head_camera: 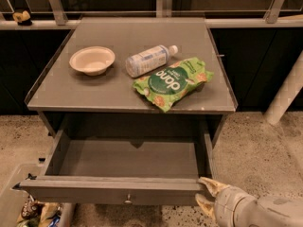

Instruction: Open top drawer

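The top drawer (113,191) is a wide grey drawer under the grey cabinet top (61,91). It stands pulled far out toward me and its inside (130,157) is bare. A small round metal knob (127,201) sits at the centre of its front panel. My gripper (204,193) is at the bottom right, at the right end of the drawer front. One cream fingertip (209,183) rests at the panel's top corner and the other lies below it, with a gap between them.
On the cabinet top lie a cream bowl (92,60), a plastic bottle on its side (148,60) and a green snack bag (173,82). A clear bin with items (33,212) stands on the floor at the lower left. A white post (285,93) leans at the right.
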Controlling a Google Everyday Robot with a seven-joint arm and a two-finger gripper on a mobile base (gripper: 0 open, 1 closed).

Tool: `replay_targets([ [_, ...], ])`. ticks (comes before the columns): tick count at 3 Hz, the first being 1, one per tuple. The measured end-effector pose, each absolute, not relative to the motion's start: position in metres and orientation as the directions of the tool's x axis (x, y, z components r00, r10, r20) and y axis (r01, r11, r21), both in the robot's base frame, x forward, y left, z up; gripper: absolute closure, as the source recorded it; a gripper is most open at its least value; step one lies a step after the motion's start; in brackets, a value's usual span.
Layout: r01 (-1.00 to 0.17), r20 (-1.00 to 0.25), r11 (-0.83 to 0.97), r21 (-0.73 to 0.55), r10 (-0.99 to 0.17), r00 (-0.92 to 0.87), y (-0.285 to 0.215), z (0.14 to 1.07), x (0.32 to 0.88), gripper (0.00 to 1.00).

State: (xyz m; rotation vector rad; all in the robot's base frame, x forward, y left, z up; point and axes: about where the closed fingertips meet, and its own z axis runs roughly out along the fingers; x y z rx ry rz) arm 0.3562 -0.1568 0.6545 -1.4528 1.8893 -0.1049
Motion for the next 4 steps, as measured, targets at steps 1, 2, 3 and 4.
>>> replay_targets([
  [1, -0.803, -0.497, 0.356, -0.478, -0.863, -0.087, -0.156, 0.655, 0.356, 1.0],
  [2, -0.806, -0.498, 0.362, -0.468, -0.861, -0.097, -0.157, 0.652, 0.348, 1.0],
  [3, -0.806, -0.499, 0.362, -0.468, -0.861, -0.097, -0.157, 0.653, 0.348, 1.0],
  [4, -0.809, -0.5, 0.368, -0.459, -0.86, -0.107, -0.157, 0.651, 0.34, 1.0],
])
